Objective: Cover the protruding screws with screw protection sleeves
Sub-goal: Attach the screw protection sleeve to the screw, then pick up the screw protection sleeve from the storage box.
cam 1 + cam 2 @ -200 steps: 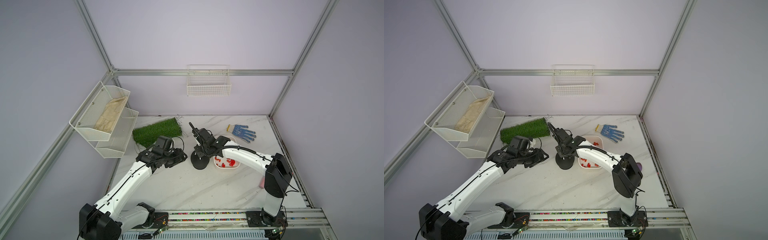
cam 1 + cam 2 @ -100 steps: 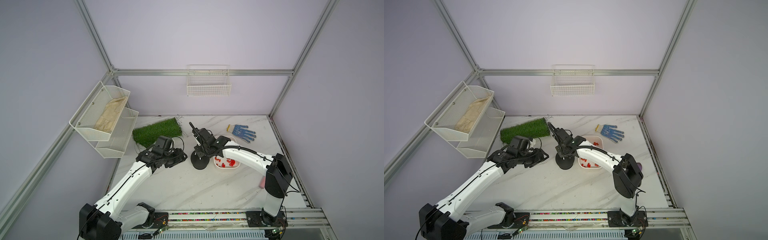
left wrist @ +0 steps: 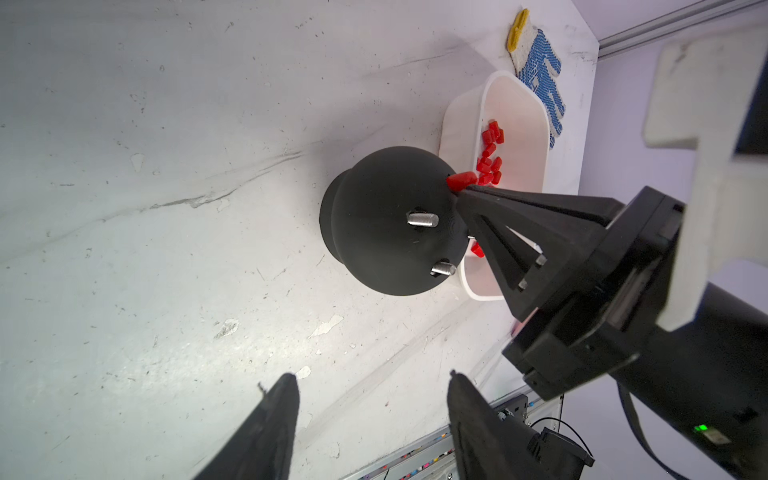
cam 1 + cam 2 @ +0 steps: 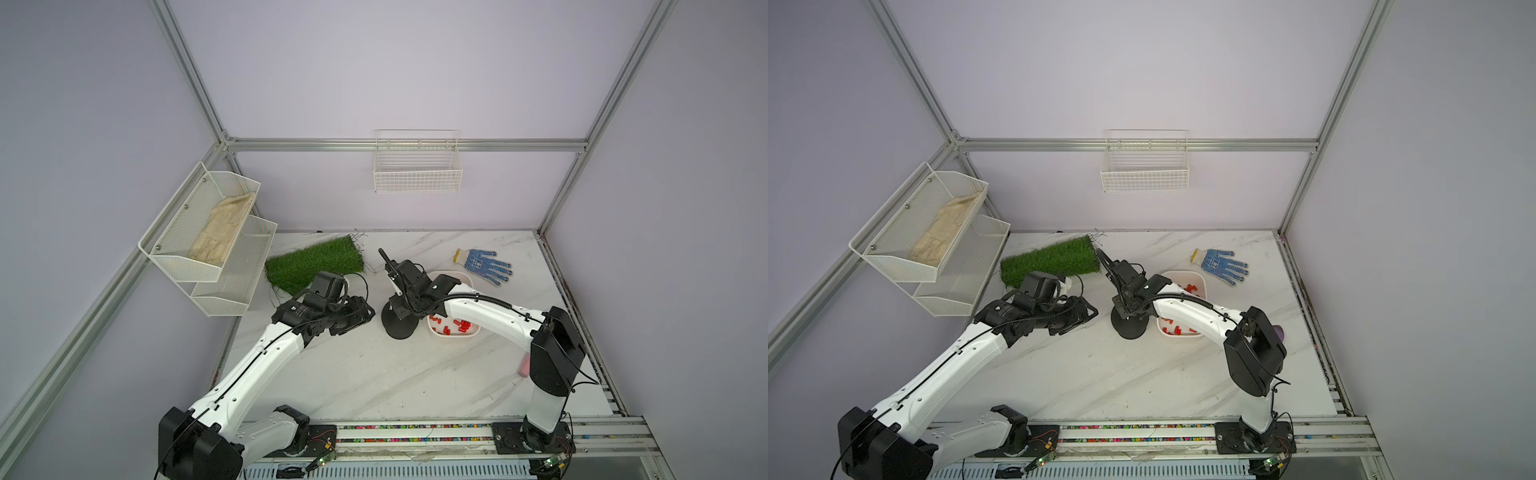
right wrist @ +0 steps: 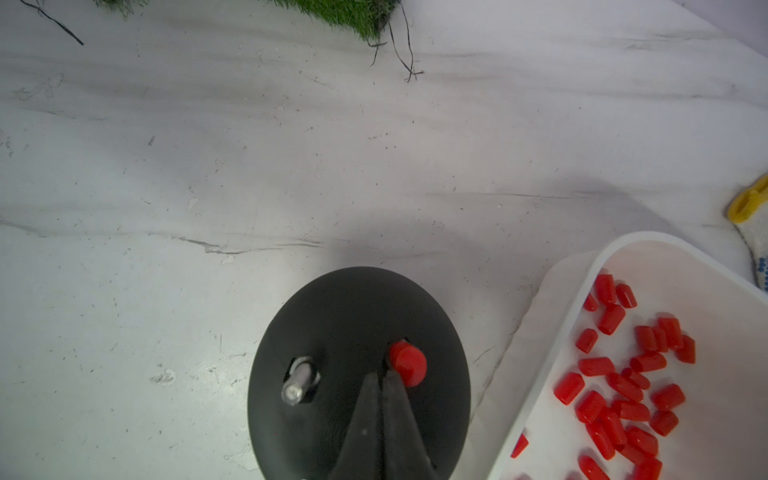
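Observation:
A black dome base (image 5: 332, 316) stands on the marble table, beside a white tray (image 5: 582, 266) that holds several red screw protection sleeves (image 5: 623, 386). One red sleeve (image 5: 408, 363) sits on a screw on the dome. My right gripper (image 5: 380, 376) is shut and empty, its tips right beside that sleeve. A bare protruding screw (image 5: 299, 380) stands on the other side of the tips. The left wrist view shows the capped sleeve (image 3: 461, 180) and two bare screws (image 3: 423, 219) (image 3: 443, 269). My left gripper (image 3: 372, 378) is open and empty, a short way left of the dome (image 4: 401, 328).
A green turf mat (image 4: 316, 264) lies behind the left arm. A blue-dotted glove (image 4: 484, 266) lies at the back right. A pink and purple tool lies by the right arm's elbow. Wire shelves (image 4: 208, 249) hang on the left wall and a wire basket (image 4: 417, 170) on the back wall.
My right gripper's jaws have closed the last bit. Neither arm has visibly moved.

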Available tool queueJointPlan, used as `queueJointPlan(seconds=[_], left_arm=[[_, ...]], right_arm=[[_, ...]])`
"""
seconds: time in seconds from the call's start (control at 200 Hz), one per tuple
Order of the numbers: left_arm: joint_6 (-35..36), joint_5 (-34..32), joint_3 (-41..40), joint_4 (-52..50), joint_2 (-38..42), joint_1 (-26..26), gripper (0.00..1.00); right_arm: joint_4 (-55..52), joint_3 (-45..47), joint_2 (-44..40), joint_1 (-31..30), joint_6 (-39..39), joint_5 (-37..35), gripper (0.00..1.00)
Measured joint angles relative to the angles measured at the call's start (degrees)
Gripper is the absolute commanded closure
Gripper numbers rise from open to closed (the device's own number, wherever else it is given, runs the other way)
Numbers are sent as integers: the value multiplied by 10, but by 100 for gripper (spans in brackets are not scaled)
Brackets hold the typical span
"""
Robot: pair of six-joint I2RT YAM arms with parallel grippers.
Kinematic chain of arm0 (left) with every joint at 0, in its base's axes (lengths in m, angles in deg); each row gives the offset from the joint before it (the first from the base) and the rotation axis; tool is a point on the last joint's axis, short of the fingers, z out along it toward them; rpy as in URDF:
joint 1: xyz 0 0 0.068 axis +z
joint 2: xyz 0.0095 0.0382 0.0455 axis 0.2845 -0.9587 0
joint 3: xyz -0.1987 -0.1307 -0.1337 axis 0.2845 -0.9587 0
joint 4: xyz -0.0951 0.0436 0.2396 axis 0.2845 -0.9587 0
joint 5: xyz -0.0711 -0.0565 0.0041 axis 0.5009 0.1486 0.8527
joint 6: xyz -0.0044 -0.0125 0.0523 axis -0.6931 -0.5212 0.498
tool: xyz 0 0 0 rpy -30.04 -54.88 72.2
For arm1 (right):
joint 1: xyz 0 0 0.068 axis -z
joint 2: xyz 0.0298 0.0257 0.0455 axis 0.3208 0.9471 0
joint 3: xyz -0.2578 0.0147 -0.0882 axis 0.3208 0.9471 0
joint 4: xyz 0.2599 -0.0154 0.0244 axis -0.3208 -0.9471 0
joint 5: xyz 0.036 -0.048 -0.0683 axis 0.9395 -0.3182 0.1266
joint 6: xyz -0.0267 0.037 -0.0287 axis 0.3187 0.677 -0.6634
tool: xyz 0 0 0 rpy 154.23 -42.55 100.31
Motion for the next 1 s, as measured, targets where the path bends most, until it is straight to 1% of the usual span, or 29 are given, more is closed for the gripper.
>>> queueJointPlan(seconds=[0.21,0.3,0.405,0.61,0.71,0.81,1.0], left_arm=[[0,2,0,0,0,0,41],[0,4,0,0,0,0,40],[1,8,0,2,0,0,38],[3,21,0,22,0,-7,35],[5,25,0,34,-3,-24,35],[6,28,1,47,-17,-44,35],[7,29,2,74,-52,-84,35]], right_arm=[[1,0,-5,1,6,8,90],[1,0,-18,3,10,10,86],[2,2,-45,3,14,9,81],[8,34,-126,14,34,3,81],[9,60,-163,39,49,5,81],[10,90,-192,85,66,17,82],[11,139,-203,165,87,39,82]])
